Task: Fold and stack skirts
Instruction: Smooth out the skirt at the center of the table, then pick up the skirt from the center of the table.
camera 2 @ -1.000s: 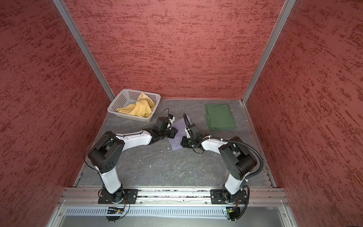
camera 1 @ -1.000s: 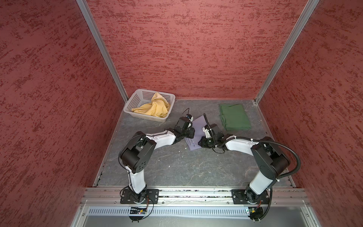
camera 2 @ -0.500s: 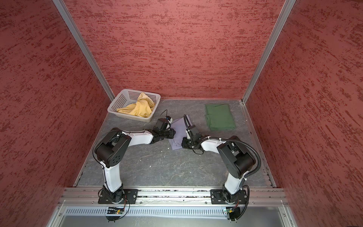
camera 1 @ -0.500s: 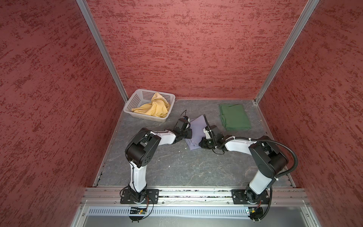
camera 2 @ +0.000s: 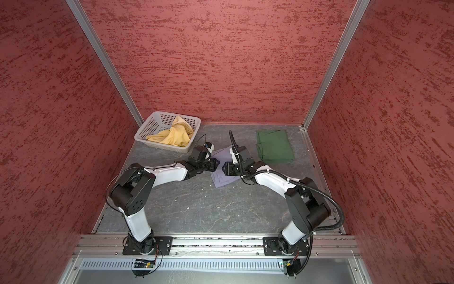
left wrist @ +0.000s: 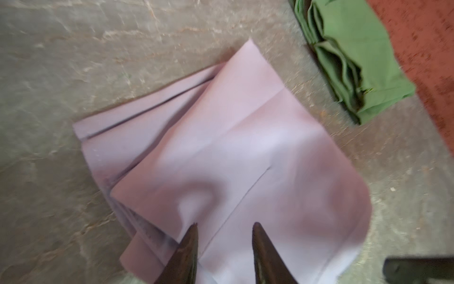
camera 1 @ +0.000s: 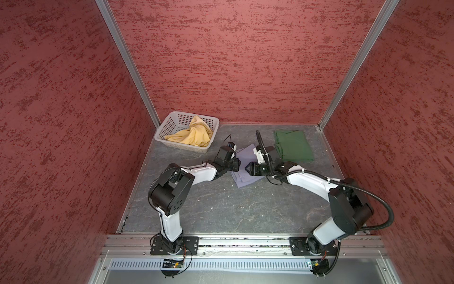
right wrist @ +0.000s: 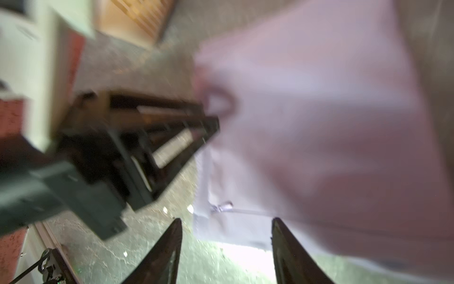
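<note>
- Since a second ago, the raised flap of the lavender skirt (camera 1: 243, 180) has been lowered onto the rest of the cloth, and both sets of jaws have been parted.
- The left gripper (left wrist: 224, 225) is shown in the left wrist view with its fingers (left wrist: 191, 246) spread. Cloth lies beneath them, and nothing is pinched.
- The right gripper (right wrist: 227, 220) is shown in the right wrist view with its fingers (right wrist: 282, 246) spread wider. The skirt's edge lies just ahead of them, released.
- The lavender skirt is located mid-table (camera 1: 221, 209), between the two grippers, doubled over with layered edges visible along one side.
- The green skirt (camera 1: 293, 147) is located near the far right corner, folded flat. It is close to the lavender skirt but apart from it.
- The yellow skirt (camera 1: 191, 136) is left crumpled in the white basket (camera 1: 181, 146).
- It is judged that one fold has just been completed. Stacking the lavender skirt on the green one, and the whole of the yellow skirt, remain to be done.
</note>
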Controlling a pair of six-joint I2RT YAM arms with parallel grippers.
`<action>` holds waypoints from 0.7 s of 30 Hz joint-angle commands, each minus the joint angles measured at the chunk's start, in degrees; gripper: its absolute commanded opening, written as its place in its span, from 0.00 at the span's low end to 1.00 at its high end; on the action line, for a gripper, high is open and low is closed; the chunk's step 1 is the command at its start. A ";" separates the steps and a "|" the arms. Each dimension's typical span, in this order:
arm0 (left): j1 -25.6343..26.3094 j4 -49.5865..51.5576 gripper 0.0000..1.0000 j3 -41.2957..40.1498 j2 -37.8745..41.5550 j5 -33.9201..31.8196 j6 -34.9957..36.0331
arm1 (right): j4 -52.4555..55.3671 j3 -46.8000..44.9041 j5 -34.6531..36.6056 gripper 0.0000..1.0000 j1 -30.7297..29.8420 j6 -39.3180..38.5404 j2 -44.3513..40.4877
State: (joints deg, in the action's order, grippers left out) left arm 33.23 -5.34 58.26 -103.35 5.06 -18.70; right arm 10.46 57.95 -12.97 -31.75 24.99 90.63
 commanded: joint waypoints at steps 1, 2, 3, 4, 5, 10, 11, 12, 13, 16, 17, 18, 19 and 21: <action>1.07 0.79 0.42 -1.90 3.48 -0.09 -0.11 | 0.77 2.05 2.43 0.62 2.29 -4.73 -1.95; 1.39 1.42 0.42 -2.24 4.15 -0.18 -0.39 | -0.17 2.20 1.71 0.64 3.45 -4.93 -2.36; 1.79 2.44 0.44 -2.38 4.68 -0.41 -0.72 | -0.17 2.82 -0.29 0.66 4.83 -5.32 -2.32; 2.07 3.54 0.44 -2.42 5.03 -0.77 -1.12 | 0.25 3.73 -2.38 0.67 6.20 -5.63 -2.02; 2.55 4.73 0.44 -2.44 5.33 -0.93 -1.66 | 1.31 4.91 -5.22 0.68 7.69 -5.70 -1.43; 4.94 8.91 0.44 -2.30 4.93 -2.41 -4.52 | 1.97 9.36 -20.16 0.89 18.11 -2.27 4.98; 5.40 9.77 0.44 -2.27 4.66 -3.07 -5.09 | 1.27 9.80 -22.18 0.92 19.63 -2.46 6.14; 5.80 10.00 0.44 -2.59 4.43 -3.58 -5.70 | 1.87 10.78 -23.10 0.92 20.78 -3.29 7.48; 6.17 9.57 0.44 -3.10 4.34 -3.80 -6.05 | 3.02 11.83 -23.04 0.92 21.40 -4.21 8.44; 6.49 6.52 0.44 -5.24 3.74 -3.70 -7.57 | 6.51 14.57 -23.61 0.91 23.02 -7.30 11.98; 6.49 5.71 0.43 -5.73 3.40 -3.59 -7.86 | 7.61 15.41 -24.00 0.90 23.42 -8.30 13.01; 6.44 5.24 0.43 -6.11 2.99 -3.50 -7.98 | 8.64 16.05 -23.70 0.90 23.71 -9.19 13.86; 6.42 4.89 0.43 -6.21 2.66 -3.39 -8.09 | 9.60 16.46 -23.05 0.89 23.76 -9.71 14.42; 6.41 4.02 0.43 -6.64 1.67 -3.01 -8.37 | 11.01 16.75 -22.16 0.88 23.84 -10.98 15.33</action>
State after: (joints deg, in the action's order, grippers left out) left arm 39.70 1.19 52.31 -100.31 2.50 -25.69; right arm 17.69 72.75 -33.50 -8.03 17.89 105.41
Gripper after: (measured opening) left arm 0.428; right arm 0.886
